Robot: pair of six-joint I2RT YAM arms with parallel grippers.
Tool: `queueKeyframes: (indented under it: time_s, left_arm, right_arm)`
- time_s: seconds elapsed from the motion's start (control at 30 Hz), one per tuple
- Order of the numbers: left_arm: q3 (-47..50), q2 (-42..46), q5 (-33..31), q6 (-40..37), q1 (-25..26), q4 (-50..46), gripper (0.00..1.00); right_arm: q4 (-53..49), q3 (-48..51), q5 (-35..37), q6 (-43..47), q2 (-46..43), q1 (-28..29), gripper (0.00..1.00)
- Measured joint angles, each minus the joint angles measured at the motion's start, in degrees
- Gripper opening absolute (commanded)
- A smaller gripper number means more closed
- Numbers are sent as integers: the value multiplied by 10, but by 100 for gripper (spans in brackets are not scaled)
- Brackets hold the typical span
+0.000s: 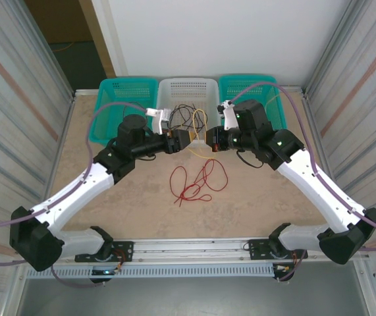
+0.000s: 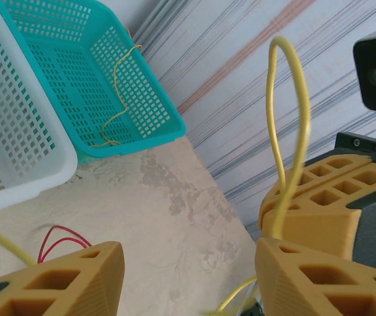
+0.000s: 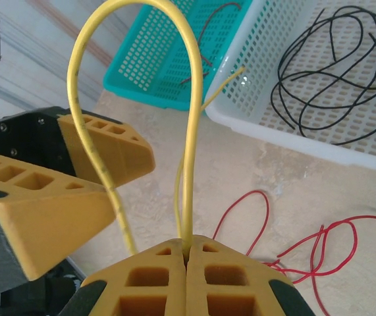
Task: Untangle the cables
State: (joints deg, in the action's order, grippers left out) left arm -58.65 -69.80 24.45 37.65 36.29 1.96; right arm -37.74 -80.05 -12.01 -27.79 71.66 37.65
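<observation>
My right gripper (image 3: 186,253) is shut on a yellow cable (image 3: 189,99), which rises from its fingertips in a tall loop. The loop comes back down across the front of my left gripper's fingers (image 3: 62,191). In the left wrist view my left gripper (image 2: 188,280) stands open, facing the right gripper's fingers (image 2: 319,191) and the yellow loop (image 2: 292,112); a yellow strand runs low beside its right finger. From above, both grippers (image 1: 189,139) (image 1: 205,139) meet in front of the white basket (image 1: 188,85). Red cables (image 1: 194,181) lie tangled on the table. Black cables (image 3: 332,79) lie coiled in the white basket.
A teal basket (image 1: 127,89) stands left of the white one and holds a dark cable (image 3: 209,29). The teal basket on the right (image 2: 62,59) holds a thin yellow cable (image 2: 118,108). Striped walls close in both sides.
</observation>
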Motion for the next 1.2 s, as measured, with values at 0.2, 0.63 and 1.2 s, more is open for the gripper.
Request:
queueKeyframes:
  time_s: [0.2, 0.63, 1.2]
  left_arm:
    - [27, 21, 1, 22, 0, 53, 57]
    - [31, -5, 48, 61, 0, 121, 42]
    - [-1, -24, 26, -6, -5, -17, 18]
  right_arm:
    - [0, 1, 2, 0, 0, 0, 0]
    - [2, 1, -1, 0, 12, 10, 0]
    - [-31, 1, 17, 29, 12, 5, 0]
